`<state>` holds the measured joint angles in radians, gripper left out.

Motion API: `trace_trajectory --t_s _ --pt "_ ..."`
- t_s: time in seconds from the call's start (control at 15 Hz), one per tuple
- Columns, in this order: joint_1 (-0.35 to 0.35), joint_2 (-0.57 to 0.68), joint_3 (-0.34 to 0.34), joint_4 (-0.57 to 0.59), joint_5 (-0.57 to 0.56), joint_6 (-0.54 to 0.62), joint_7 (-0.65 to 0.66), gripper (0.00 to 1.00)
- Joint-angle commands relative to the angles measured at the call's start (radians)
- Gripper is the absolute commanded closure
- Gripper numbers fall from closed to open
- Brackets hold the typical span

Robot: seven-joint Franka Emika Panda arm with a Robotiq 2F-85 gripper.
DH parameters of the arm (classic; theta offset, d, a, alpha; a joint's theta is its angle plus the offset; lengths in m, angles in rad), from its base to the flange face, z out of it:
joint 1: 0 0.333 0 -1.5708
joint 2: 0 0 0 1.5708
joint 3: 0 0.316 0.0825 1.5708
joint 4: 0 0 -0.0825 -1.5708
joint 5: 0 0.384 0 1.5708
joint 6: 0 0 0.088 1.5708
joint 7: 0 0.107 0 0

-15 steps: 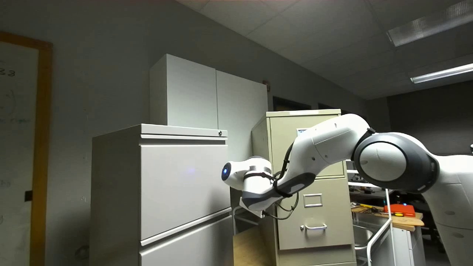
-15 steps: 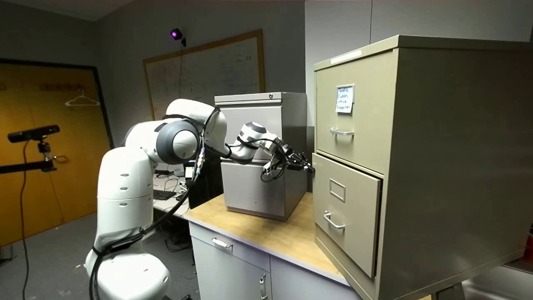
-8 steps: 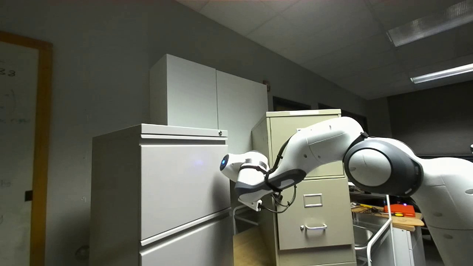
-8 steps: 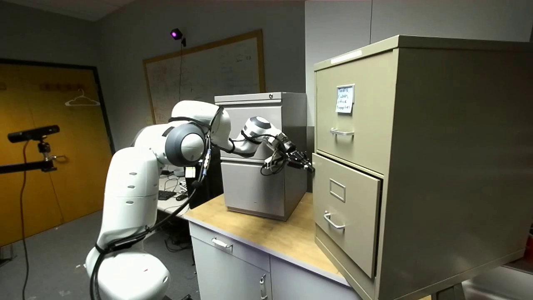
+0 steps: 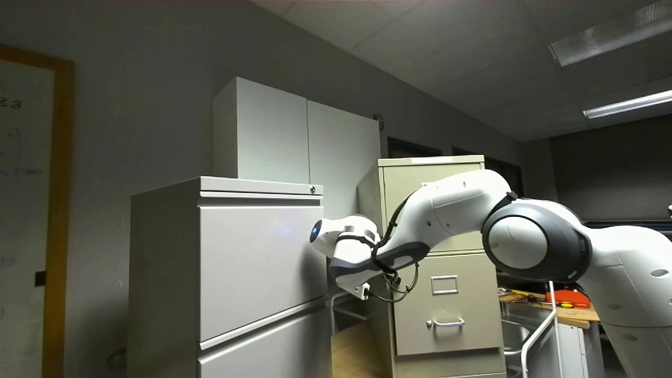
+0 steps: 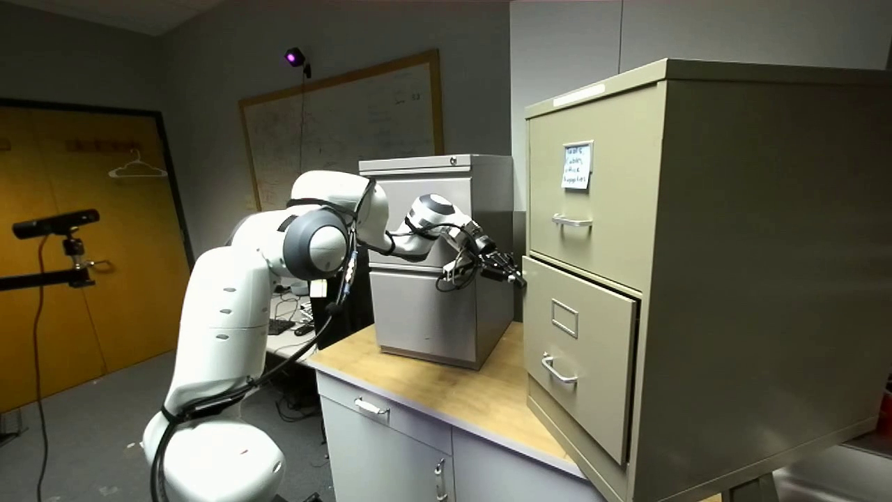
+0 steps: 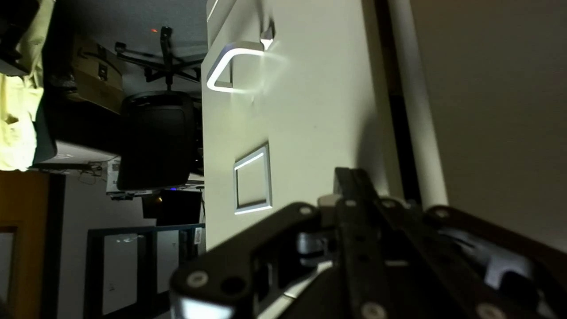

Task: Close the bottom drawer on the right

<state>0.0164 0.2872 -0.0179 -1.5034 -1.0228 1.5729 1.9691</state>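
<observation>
Seems at the pushing step, with pincer pinched narrow near an upper corner of the bottom drawer, slightly ajar in the beige cabinet. Next, likely needs pressing inward.

Dim overall; long white ceiling light glows bright in an exterior view. Soft shadow falls on front of pale grey metal cabinet. Wrist view: strong glare on silver metal pull handle, shadow on beige metal bottom drawer beside slightly blurred black end effector.
</observation>
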Motion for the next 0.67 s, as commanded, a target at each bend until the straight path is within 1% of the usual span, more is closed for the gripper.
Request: trace_trajectory --t_s 0.0,0.13,0.4,0.6 --pt "0.016 -0.058 -0.005 -0.096 -0.105 0.135 0.054 1.0" --pt "0.019 -0.094 -0.004 -0.179 -0.16 0.181 0.123 1.0" --pt "0.006 -0.153 -0.006 -0.323 -0.282 0.279 0.3 1.0" --pt "-0.005 -0.219 -0.001 -0.43 -0.276 0.334 0.362 1.0"
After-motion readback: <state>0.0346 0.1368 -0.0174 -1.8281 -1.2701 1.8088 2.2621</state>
